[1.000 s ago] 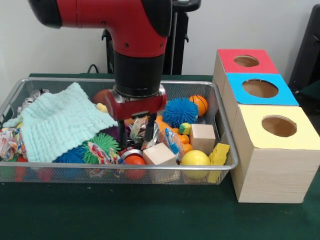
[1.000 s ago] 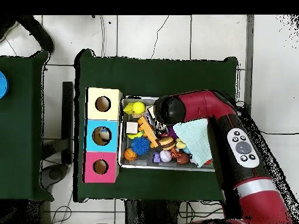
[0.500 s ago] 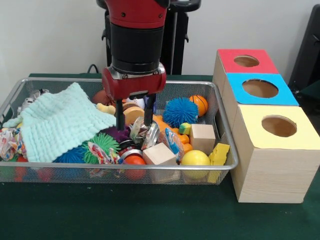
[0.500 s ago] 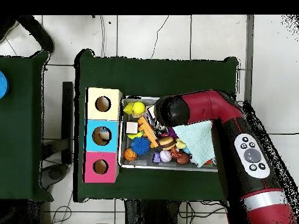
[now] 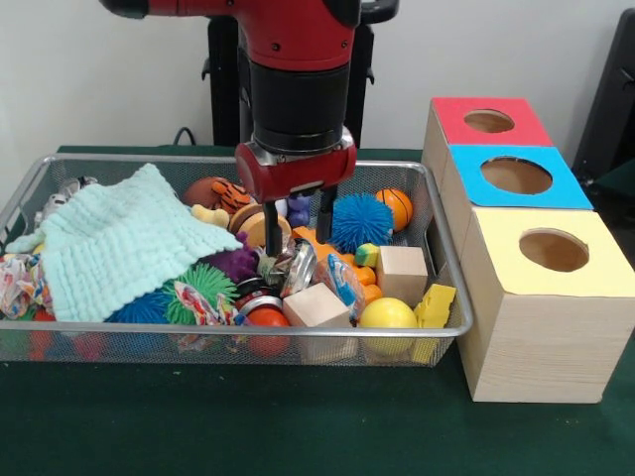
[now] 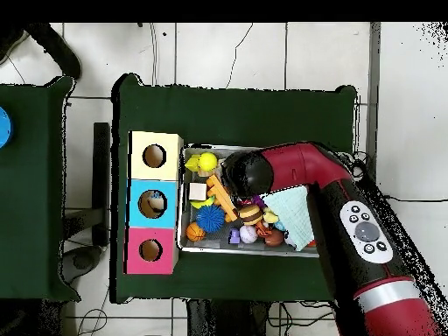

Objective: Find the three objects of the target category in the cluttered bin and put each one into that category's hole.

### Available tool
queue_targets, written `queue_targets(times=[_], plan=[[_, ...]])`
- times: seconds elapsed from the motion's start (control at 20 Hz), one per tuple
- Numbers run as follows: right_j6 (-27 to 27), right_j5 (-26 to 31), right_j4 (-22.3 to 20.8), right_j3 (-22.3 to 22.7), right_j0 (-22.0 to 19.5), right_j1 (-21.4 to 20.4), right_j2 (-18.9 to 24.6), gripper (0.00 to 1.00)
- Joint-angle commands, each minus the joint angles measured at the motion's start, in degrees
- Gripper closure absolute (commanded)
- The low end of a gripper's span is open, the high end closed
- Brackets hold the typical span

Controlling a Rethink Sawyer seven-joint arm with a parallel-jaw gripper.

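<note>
The wire mesh bin (image 5: 198, 159) is full of toys. My gripper (image 5: 298, 244) hangs open and empty just above the clutter in the bin's middle. One fingertip is over a crinkly clear wrapper (image 5: 276, 260), which lies next to a shiny silver can (image 5: 302, 268). A wrapper with blue-and-white print (image 5: 343, 281) lies to the right of it, by a wooden cube. The red-topped box's hole (image 5: 489, 121) is at the far right, behind the blue and yellow boxes. In the overhead view the arm (image 6: 249, 172) hides the gripper; the red box hole (image 6: 150, 250) shows there.
A mint-green knitted cloth (image 5: 129, 243) covers the bin's left part. A blue spiky ball (image 5: 357, 220), a small orange basketball (image 5: 394, 206), two wooden cubes (image 5: 402, 273), a yellow ball (image 5: 387, 314) and a yellow block (image 5: 435, 304) fill the right end. The blue box (image 5: 516, 177) and yellow box (image 5: 554, 250) stand beside it.
My gripper has risen out of the clutter and moved to the right, toward the blue spiky ball. It stays open and carries nothing.
</note>
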Motion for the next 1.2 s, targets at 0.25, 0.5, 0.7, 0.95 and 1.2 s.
queue_targets(times=[0.25, 0.5, 0.7, 0.95, 1.2], plan=[[-6.27, -3.45, -1.86, 5.02, -1.29, 4.0, 2.49, 0.0], [-4.75, -7.08, -4.32, 5.42, -0.99, 5.37, 1.39, 0.0], [-2.06, -9.31, -4.95, 5.26, 0.39, 6.62, 0.66, 0.0], [1.31, -12.78, -5.38, 4.96, 2.22, 8.61, -0.71, 0.0], [1.75, -14.62, -5.37, 4.01, 3.39, 9.83, -2.21, 0.0]])
